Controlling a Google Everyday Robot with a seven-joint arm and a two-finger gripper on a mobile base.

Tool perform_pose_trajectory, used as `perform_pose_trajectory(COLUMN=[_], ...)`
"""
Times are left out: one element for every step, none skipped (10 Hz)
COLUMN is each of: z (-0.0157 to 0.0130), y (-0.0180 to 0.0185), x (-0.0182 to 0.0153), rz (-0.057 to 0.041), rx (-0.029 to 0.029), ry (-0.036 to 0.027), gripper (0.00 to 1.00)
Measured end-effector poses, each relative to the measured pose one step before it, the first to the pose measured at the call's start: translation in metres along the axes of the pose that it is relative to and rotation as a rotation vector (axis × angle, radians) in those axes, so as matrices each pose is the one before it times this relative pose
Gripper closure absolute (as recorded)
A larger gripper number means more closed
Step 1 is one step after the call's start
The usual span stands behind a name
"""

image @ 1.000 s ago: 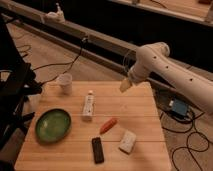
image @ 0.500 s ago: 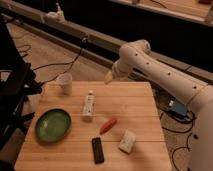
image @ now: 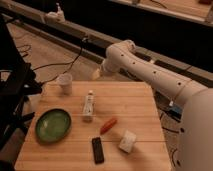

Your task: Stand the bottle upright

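The bottle (image: 88, 106) lies on its side on the wooden table (image: 140, 102), left of middle, with its small whitish cap pointing toward the far edge. It is whitish with a pale label. The white arm reaches in from the right. My gripper (image: 97, 74) is at the arm's end, above the table's far edge, behind and slightly right of the bottle's cap, apart from it. It holds nothing that I can see.
A white paper cup (image: 64, 83) stands at the far left corner. A green bowl (image: 52, 125) sits at the left. An orange carrot-like item (image: 108, 125), a black remote (image: 97, 149) and a whitish block (image: 127, 141) lie near the front. Cables run over the floor behind.
The arm has swung left along the far edge of the table, bringing the gripper from the right side to just behind the bottle. The objects on the table have not moved.
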Motion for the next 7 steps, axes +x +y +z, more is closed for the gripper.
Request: perform_pose_trajectory(z=[0.00044, 0.00794, 0.00907, 0.01178, 0.01155, 0.01257, 0.00988], y=[-0.00023, 0.00014, 0.00128, 0.00293, 0.00353, 0.00254, 0.00257], x=[0.00072, 0.00873, 0.00733, 0.00556, 0.00102, -0.00140, -0.00377], rz=[0.00330, 0.00816, 0.00274, 0.00238, 0.00212, 0.00621, 0.00456], rx=[-0.00245, -0.01182, -0.00685, -0.00820, -0.00697, -0.00671, -0.00471], ry=[0.00344, 0.03331, 0.02994, 0.03014, 0.01915, 0.01449, 0.00681], gripper=[0.35, 0.35, 0.35, 0.35, 0.35, 0.35, 0.35])
